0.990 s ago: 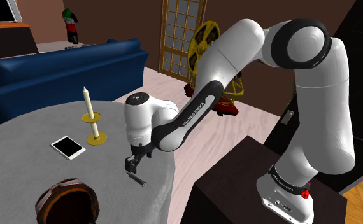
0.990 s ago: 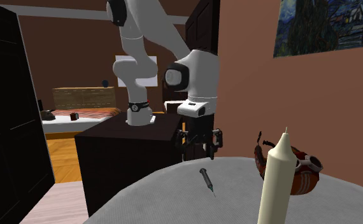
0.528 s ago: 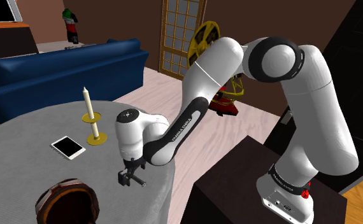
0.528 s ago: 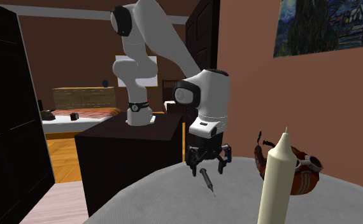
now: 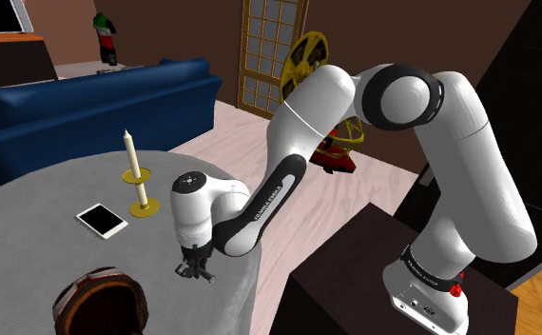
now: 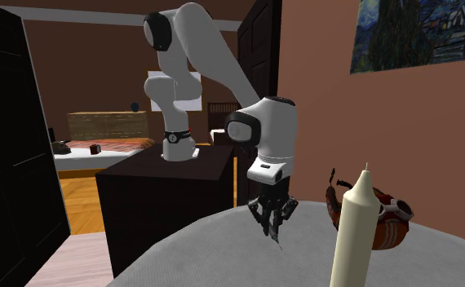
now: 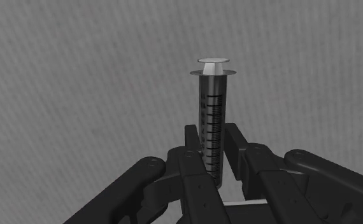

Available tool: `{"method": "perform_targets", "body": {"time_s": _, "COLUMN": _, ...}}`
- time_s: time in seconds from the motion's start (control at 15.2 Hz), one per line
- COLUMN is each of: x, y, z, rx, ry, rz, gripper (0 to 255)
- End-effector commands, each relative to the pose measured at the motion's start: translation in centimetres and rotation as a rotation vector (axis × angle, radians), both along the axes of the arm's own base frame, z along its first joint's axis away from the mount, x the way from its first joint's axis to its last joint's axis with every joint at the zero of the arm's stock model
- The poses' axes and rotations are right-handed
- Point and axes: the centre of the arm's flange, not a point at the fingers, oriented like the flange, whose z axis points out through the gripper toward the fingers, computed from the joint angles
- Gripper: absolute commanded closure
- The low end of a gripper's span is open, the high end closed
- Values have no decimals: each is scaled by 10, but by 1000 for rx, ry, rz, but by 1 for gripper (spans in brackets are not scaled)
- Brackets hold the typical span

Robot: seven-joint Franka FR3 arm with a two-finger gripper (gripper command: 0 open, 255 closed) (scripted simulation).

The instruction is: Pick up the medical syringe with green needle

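Both fingers [image 7: 193,141] of the end effector [image 7: 213,137] clasp the syringe [image 7: 212,95].

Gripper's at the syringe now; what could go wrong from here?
1. The gripper straddles the syringe near its needle end, far from the plunger; lifted, it may tilt or slip.
2. It lies close to the table edge, so a dropped or nudged syringe could roll off.

Down comes the arm: a second ago the end effector [image 5: 194,271] hung above the desk [image 5: 31,247] edge, and now it sits low on the surface, right over the syringe [image 7: 213,108]. The elbow has dropped and folded with it. The fingers [image 7: 192,143], spread wide before, have drawn in against the barrel on both sides.
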Motion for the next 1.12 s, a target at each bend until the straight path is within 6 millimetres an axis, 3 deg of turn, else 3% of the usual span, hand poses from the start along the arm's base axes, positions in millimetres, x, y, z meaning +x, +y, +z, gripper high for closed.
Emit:
{"method": "perform_targets", "body": {"time_s": 0.0, "x": 4, "y": -11, "z": -8, "rx": -23, "ry": 9, "rz": -13, "gripper": 255}}
{"method": "perform_targets", "body": {"time_s": 0.4, "x": 4, "y": -11, "z": -7, "rx": -23, "ry": 9, "rz": -13, "gripper": 255}}
{"method": "perform_targets", "body": {"time_s": 1.06, "x": 4, "y": -11, "z": 46, "rx": -23, "ry": 9, "rz": -13, "gripper": 255}}
